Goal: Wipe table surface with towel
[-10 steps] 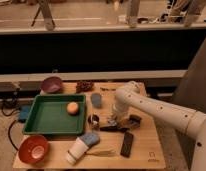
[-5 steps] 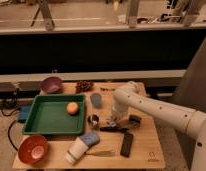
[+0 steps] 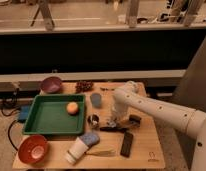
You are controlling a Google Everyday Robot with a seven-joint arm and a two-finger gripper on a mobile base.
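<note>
The gripper (image 3: 112,123) sits low at the middle of the table (image 3: 145,134), just right of the green tray (image 3: 48,117); whether it holds anything, I cannot tell. On so crowded a top, a sweep could knock the small dark can (image 3: 93,120) or the flat black device (image 3: 126,143) toward the front edge. No writing is readable.

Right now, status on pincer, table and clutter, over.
Pincer low over table centre, right of green tray. Tray, red bowl, white cup crowd the top.
</note>
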